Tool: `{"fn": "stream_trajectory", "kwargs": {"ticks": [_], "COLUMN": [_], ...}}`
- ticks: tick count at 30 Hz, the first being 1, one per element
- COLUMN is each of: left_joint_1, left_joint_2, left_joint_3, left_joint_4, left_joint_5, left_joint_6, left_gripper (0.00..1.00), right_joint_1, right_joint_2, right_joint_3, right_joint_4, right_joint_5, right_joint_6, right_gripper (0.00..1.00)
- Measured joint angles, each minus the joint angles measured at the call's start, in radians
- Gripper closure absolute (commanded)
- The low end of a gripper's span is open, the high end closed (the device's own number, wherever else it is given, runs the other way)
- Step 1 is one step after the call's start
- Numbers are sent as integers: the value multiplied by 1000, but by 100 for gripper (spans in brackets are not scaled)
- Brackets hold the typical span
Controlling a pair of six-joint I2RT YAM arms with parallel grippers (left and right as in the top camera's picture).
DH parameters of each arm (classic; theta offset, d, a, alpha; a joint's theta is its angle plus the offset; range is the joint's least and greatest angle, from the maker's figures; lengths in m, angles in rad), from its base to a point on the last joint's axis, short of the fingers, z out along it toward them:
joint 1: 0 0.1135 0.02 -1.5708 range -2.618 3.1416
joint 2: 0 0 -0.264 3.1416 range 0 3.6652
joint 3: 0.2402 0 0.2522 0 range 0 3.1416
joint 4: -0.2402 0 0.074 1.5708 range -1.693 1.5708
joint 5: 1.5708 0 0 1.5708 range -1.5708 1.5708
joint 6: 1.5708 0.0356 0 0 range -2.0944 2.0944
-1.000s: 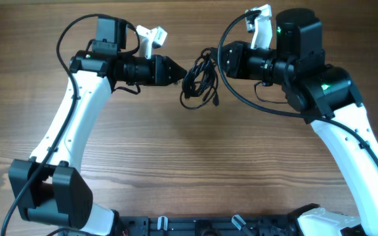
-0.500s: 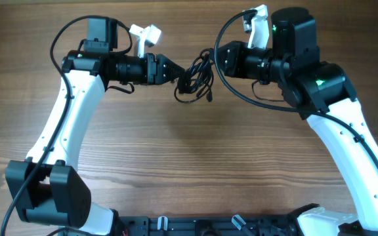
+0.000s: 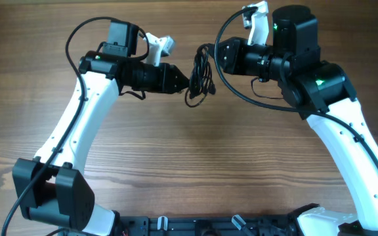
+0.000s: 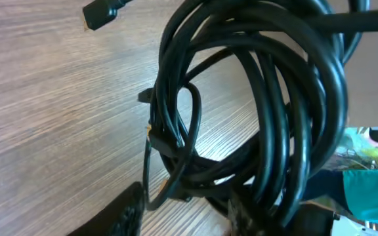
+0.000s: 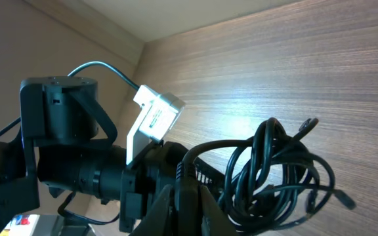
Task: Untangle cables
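Observation:
The cables (image 3: pixel 201 72) are a tangled black bundle hanging between my two grippers, above the wooden table (image 3: pixel 195 164). My right gripper (image 3: pixel 216 56) is shut on a thick strand at the bundle's upper right; in the right wrist view its fingers (image 5: pixel 186 203) clamp that strand and the coil (image 5: pixel 274 177) hangs to the right. My left gripper (image 3: pixel 188 82) is at the bundle's left edge. In the left wrist view its fingers (image 4: pixel 182 219) are apart, with strands of the coil (image 4: pixel 261 111) running between and over them. A loose plug (image 4: pixel 100 12) sticks out at the top left.
The left arm and its camera mount (image 5: pixel 77 170) fill the left of the right wrist view, close to the bundle. The thicker arm wires (image 3: pixel 77 39) (image 3: pixel 231 92) loop above the left arm and by the right wrist.
My left gripper has moved slightly down into the bundle's left edge. The bundle has drawn together into a narrower, more upright shape. The right gripper has hardly moved.

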Motion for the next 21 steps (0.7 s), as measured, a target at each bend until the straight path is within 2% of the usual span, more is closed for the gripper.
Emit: {"fn": "stream_trajectory", "kwargs": {"ticks": [3,11,16,21], "left_joint_1": [36,82,55,-19], "left_joint_2": [0,0,0,0], "left_joint_3": [0,0,0,0], "left_joint_4": [59,33,20,14], "left_joint_5": [60,151,140,63], "left_joint_6": [0,0,0,-1], "left_gripper": [44,45,48,49], "right_joint_1": [0,0,0,0], "right_joint_2": [0,0,3,61], "right_joint_3": [0,0,0,0], "right_joint_4": [-13,-16,-17,-16], "right_joint_5": [0,1,31,43], "right_joint_6": [0,8,64,132], "right_gripper": [96,96,96,96]}}
